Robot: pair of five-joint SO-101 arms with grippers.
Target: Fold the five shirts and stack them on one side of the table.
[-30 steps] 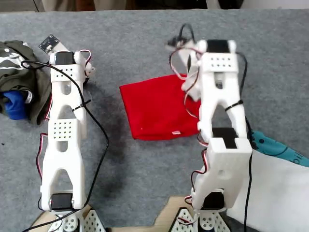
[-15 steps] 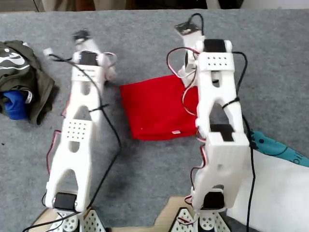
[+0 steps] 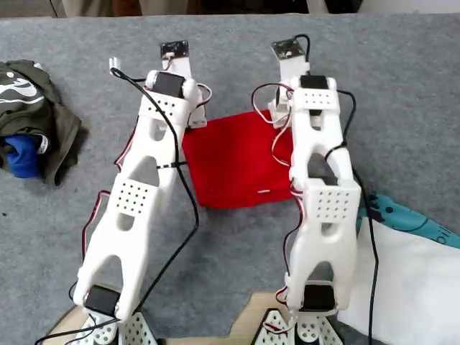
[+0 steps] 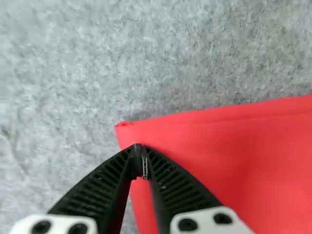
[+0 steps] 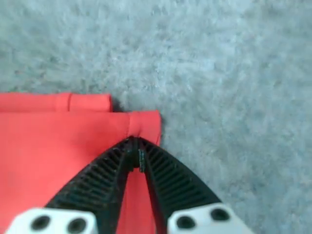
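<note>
Two arms lie stretched out side by side over the grey tabletop point(image 3: 402, 86), with the red shirt point(image 3: 233, 162) spread flat between them near the middle. In the high view the left arm point(image 3: 144, 187) slants in so that its wrist sits over the shirt's far left corner, and the right arm point(image 3: 320, 187) runs along the shirt's right edge, covering part of it, with its wrist over the far right corner. In the left wrist view the left gripper point(image 4: 139, 163) has its black ribbed jaws brought together, tips touching, right at the edge of the red shirt point(image 4: 229, 165) just inside its corner; whether any cloth is caught between the tips cannot be told. In the right wrist view the right gripper point(image 5: 135, 156) is likewise closed, tips meeting over the red shirt point(image 5: 53, 146) just beside a small folded flap at its corner, and again a pinch of cloth cannot be made out. At the left edge of the tabletop, well apart from the arms, an olive shirt point(image 3: 43, 108) lies crumpled with a blue shirt point(image 3: 20, 157) bunched against it. At the near right, a white shirt point(image 3: 410, 287) lies flat beside the right arm's base, touching a teal shirt point(image 3: 402, 215) that shows along its far edge.
</note>
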